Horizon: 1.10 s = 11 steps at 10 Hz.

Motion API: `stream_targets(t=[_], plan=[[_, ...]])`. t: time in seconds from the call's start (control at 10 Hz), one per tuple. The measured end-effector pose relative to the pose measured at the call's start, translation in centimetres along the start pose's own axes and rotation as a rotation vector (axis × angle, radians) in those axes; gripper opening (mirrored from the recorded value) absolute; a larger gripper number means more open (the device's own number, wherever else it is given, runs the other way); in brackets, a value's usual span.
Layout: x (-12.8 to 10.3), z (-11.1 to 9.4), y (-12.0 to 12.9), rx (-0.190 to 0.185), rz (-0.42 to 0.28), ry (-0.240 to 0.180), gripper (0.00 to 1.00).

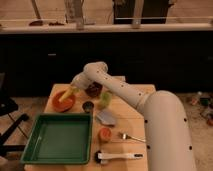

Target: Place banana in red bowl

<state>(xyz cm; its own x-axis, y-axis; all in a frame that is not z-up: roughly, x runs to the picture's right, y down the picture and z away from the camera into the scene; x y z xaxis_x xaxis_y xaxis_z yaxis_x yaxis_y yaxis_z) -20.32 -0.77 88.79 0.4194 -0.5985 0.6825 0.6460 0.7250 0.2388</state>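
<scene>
Camera view: fingers (71,90) clamped on banana (66,94)

Green tray (60,140), fork (131,136), brush (117,156), dark cup (88,106).

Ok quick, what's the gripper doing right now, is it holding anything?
Gripper: shut on the banana, over the red bowl.

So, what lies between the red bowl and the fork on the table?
In the camera view, a small dark cup and a grey object lie between the red bowl and the fork. The gripper holds the banana over the bowl.
</scene>
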Motion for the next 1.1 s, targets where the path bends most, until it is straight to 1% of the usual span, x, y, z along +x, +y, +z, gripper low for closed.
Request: stream_targets(t=[0.2,0.4,0.8,1.1], plan=[[-0.2,1.1,-0.7,-0.001,-0.011,-0.018,0.0],[-0.1,1.7,-0.8,-0.005,-0.014,-0.03,0.0],[-0.3,3.1,-0.9,-0.022,-0.018,-0.069,0.01],[-0.2,3.0,-0.8,-0.021,-0.017,-0.068,0.01]])
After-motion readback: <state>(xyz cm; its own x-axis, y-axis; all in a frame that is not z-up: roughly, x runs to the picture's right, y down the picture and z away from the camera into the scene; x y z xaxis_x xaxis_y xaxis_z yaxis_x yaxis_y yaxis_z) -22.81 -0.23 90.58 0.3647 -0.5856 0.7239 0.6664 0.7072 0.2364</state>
